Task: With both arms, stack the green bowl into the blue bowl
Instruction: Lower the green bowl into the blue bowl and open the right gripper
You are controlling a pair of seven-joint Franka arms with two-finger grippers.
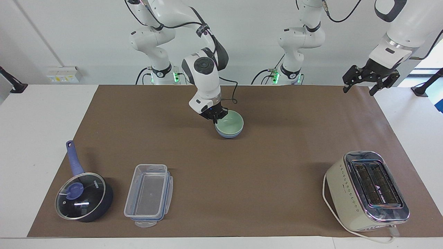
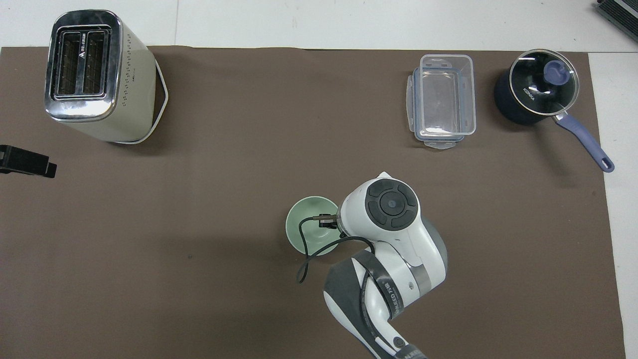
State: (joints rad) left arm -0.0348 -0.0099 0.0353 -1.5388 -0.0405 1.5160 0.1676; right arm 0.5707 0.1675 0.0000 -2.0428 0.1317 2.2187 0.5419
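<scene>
The pale green bowl sits nested inside the light blue bowl on the brown mat, about midway between the two arms' ends. My right gripper is shut on the green bowl's rim, on the side toward the right arm's end. From overhead only the green bowl shows; the right arm's wrist hides that gripper and the blue bowl is covered. My left gripper hangs open and empty over the mat's corner at the left arm's end, where that arm waits.
A cream toaster stands at the left arm's end, farther from the robots than the bowls. A clear plastic container and a dark blue lidded saucepan stand at the right arm's end, also farther out.
</scene>
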